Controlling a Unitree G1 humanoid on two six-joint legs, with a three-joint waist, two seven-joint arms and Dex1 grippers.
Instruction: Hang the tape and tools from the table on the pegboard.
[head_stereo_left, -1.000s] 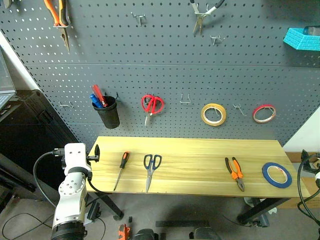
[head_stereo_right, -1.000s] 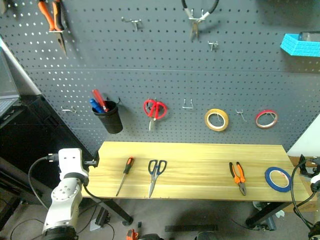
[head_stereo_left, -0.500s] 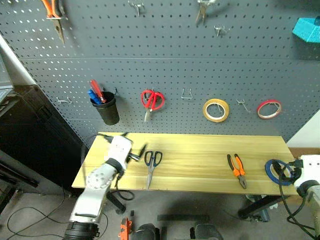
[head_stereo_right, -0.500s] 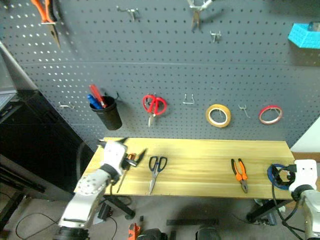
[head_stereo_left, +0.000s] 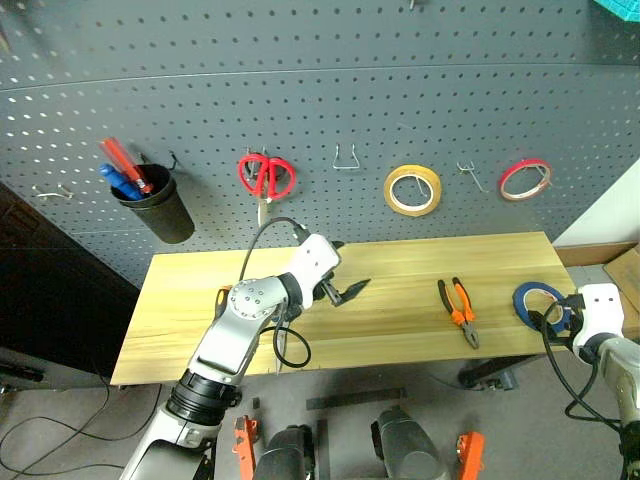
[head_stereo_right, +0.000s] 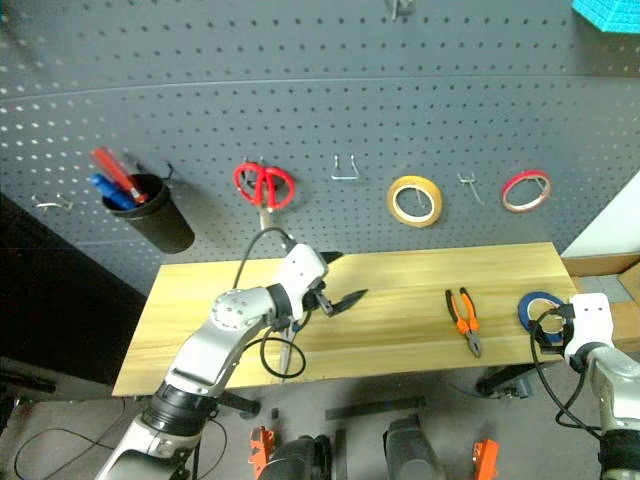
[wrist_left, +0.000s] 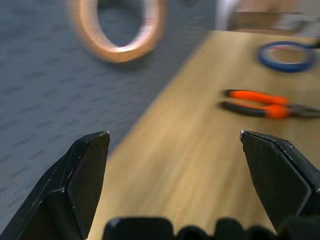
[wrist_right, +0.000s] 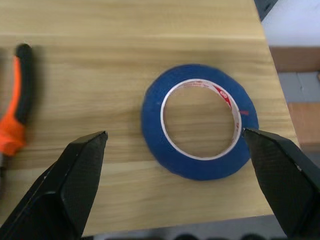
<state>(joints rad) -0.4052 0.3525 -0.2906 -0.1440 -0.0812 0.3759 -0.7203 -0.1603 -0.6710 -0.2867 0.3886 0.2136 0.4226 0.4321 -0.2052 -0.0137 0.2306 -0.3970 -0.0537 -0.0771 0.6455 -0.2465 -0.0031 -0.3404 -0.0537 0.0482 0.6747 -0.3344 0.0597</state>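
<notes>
Right now the blue tape (wrist_right: 198, 128) is lying flat near the right end of the table (head_stereo_left: 400, 320), with the right gripper (wrist_right: 175, 145) hovering just over it, fingers spread wide and grasping nothing. Left of the tape, the pliers (head_stereo_left: 457, 308) are resting on the table, while the left gripper (head_stereo_left: 345, 290) is hanging above the table's middle, its fingers likewise splayed and empty. Behind the table, the pegboard (head_stereo_left: 330, 120) is carrying red scissors (head_stereo_left: 265, 177), a yellow roll (head_stereo_left: 412, 190) and a red roll (head_stereo_left: 525, 179).
</notes>
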